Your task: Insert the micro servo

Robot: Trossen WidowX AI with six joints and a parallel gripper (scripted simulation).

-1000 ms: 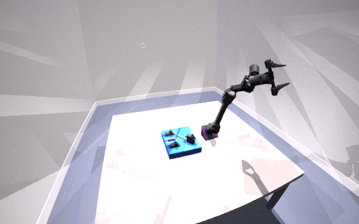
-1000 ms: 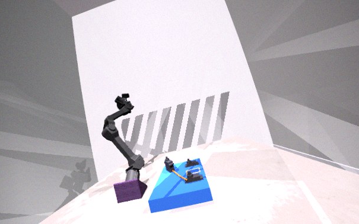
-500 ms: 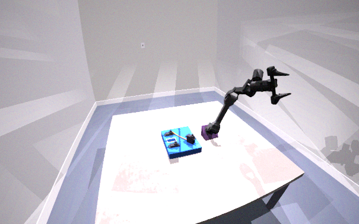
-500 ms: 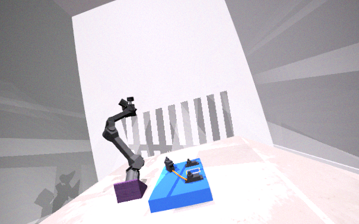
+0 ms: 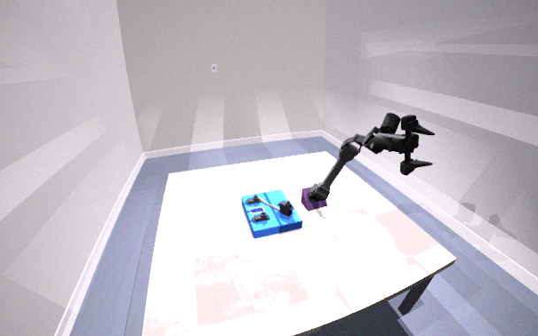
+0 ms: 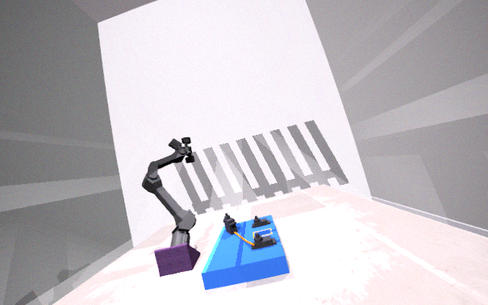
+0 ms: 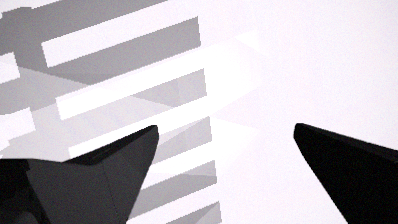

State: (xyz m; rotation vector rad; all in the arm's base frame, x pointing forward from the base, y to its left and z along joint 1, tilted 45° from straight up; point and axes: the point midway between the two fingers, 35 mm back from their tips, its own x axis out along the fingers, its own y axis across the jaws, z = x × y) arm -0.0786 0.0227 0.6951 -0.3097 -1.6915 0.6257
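Observation:
The loose black micro servo (image 5: 285, 208) (image 6: 230, 224) stands on the blue deck (image 5: 266, 230) (image 6: 247, 272), on the side nearer the arm's base. Its orange cable (image 5: 269, 204) (image 6: 244, 239) stretches across the deck to beside one seated servo (image 5: 253, 200) (image 6: 264, 240). The marked pocket (image 5: 257, 210) (image 6: 263, 232) has a white outline and is empty, between that servo and another seated servo (image 5: 260, 217) (image 6: 261, 222). My gripper (image 5: 432, 148) (image 6: 189, 150) (image 7: 224, 130) is wide open and empty, high up and well away from the deck. The wrist view shows neither servo nor deck.
The arm rises from a purple base block (image 5: 312, 200) (image 6: 174, 260) beside the deck. Both stand on a pale table (image 5: 219, 249) (image 6: 335, 258), whose front right corner shows in the top view. A wall with striped shadows fills the wrist view.

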